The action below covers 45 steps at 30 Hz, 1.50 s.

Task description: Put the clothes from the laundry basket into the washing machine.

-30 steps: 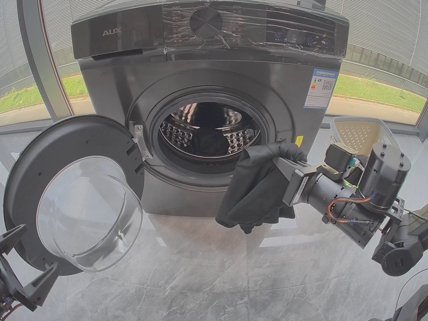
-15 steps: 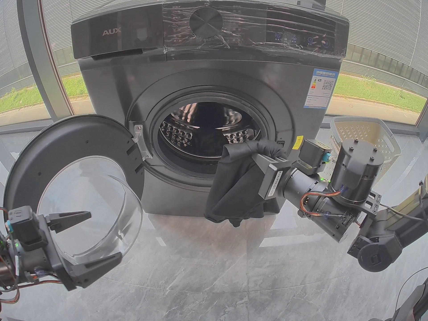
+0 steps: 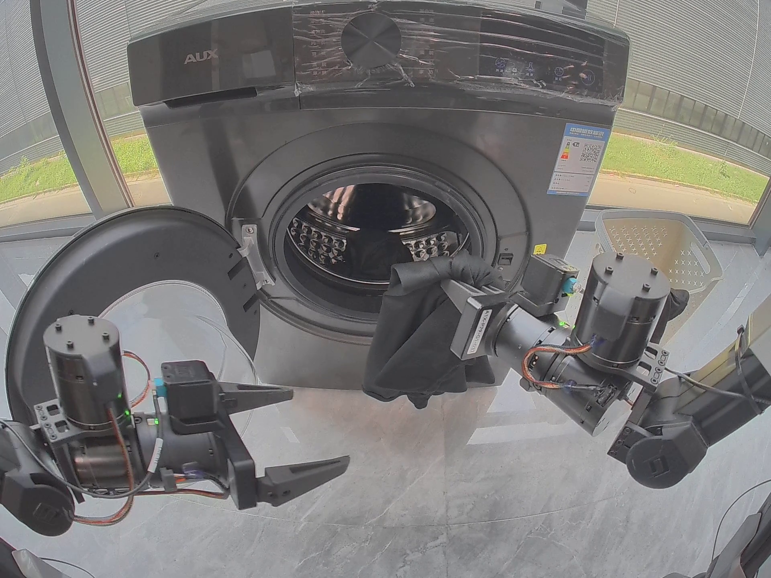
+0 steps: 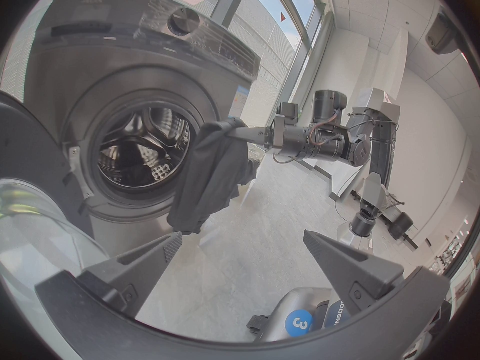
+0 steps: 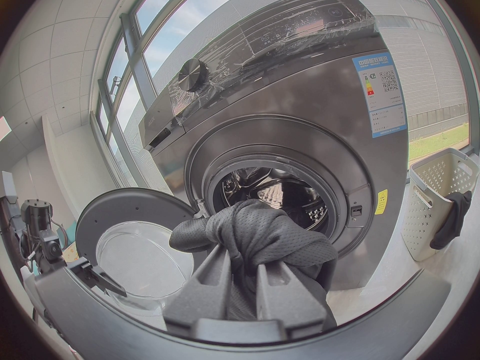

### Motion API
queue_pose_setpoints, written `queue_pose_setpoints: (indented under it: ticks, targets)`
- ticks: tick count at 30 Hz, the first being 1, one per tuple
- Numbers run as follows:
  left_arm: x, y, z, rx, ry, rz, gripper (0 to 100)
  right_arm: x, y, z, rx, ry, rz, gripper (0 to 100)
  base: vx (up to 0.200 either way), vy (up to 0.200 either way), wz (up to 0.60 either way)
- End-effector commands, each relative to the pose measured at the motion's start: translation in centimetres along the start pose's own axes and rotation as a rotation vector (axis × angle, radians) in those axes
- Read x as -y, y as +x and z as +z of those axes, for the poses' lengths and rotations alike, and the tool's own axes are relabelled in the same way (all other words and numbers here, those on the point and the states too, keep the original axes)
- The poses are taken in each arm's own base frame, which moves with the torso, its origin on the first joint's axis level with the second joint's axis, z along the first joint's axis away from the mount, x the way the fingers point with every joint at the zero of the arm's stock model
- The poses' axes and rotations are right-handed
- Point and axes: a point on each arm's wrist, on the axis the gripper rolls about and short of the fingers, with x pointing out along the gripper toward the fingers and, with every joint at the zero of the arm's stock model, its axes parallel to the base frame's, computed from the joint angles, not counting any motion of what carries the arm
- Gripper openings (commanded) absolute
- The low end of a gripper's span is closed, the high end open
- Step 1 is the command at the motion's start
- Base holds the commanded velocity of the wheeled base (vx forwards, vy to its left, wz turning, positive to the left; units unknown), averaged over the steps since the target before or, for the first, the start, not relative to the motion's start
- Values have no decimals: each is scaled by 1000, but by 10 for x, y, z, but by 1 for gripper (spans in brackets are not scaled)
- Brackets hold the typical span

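A dark grey garment hangs in front of the washing machine, just right of and below the drum opening. My right gripper is shut on its upper fold. The round door stands swung open to the left. My left gripper is open and holds nothing, low over the floor in front of the door. The cream laundry basket stands right of the machine, with another dark cloth draped over its rim.
Pale marble floor lies open before the machine. Large windows run behind it. The open door's glass bowl juts out toward my left arm.
My left arm has come further into the head view and swung right, in front of the door. The right gripper carried the garment left, closer to the drum opening.
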Motion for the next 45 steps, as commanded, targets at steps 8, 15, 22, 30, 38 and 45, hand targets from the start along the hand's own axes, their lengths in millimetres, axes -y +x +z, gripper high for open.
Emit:
queue_pose_setpoints:
  ticks: [8, 15, 22, 30, 38, 45]
  targets:
    - [-1, 44, -6, -81, -18, -85, 100, -7, -1, -3, -6, 2, 20, 0, 0, 0, 0]
    - [-8, 65, -6, -76, -27, -110, 100, -8, -2, -5, -14, 2, 21, 0, 0, 0, 0]
    - [-24, 99, -13, -27, -20, -88, 100, -10, -2, -5, -4, 3, 27, 0, 0, 0, 0]
    - [-32, 121, -18, -7, -35, -59, 100, -11, -3, -5, 1, 5, 33, 0, 0, 0, 0]
    - [-31, 136, -18, 66, -30, -28, 100, -11, -2, -6, -4, 4, 32, 0, 0, 0, 0]
    - [-17, 135, -16, 80, -23, -67, 100, -11, -2, -7, -5, 5, 30, 0, 0, 0, 0]
